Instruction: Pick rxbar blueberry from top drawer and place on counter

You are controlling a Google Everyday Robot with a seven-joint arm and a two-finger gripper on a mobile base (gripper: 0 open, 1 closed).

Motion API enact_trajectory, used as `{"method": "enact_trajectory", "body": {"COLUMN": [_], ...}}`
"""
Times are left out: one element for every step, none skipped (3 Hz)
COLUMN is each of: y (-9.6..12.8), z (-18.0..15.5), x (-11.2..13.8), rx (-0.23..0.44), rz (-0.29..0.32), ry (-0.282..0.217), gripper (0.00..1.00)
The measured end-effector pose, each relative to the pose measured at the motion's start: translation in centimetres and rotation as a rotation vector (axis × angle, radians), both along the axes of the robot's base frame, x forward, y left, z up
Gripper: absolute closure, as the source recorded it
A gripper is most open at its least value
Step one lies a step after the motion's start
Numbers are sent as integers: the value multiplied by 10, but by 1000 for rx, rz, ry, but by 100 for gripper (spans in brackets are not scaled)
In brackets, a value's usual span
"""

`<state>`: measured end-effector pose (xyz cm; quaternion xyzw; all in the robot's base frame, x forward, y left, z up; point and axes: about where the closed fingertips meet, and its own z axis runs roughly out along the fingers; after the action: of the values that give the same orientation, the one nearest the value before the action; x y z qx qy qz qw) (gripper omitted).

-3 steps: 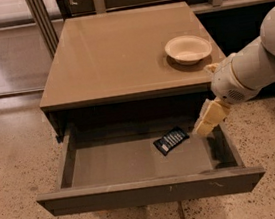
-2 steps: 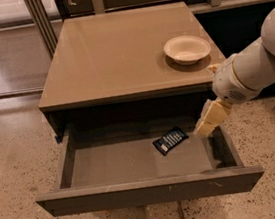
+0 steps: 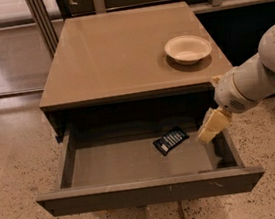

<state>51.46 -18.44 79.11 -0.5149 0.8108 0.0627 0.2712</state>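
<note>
The top drawer point(image 3: 148, 191) stands pulled open below the tan counter point(image 3: 114, 49). The rxbar blueberry point(image 3: 171, 140), a dark navy wrapper with white lettering, lies flat on the drawer's grey floor, right of centre. My gripper point(image 3: 209, 128) hangs inside the drawer's right side, just right of the bar and apart from it, on a white arm coming in from the right. It holds nothing that I can see.
A cream bowl point(image 3: 187, 49) sits on the counter's right side. Speckled terrazzo floor point(image 3: 13, 163) surrounds the cabinet. Metal posts point(image 3: 42, 20) stand behind the counter's left corner, and a dark rail runs along the back.
The arm and gripper have moved down a little; the bar lies in the same spot in the drawer.
</note>
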Motion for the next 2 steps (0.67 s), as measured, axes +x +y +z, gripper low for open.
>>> {"method": "enact_trajectory", "body": {"y": [-1, 17], "z": [-22, -73], "x": [1, 17], "rx": [26, 53], "rz": [-17, 34], "ry": [32, 74], "gripper": [0, 0]}}
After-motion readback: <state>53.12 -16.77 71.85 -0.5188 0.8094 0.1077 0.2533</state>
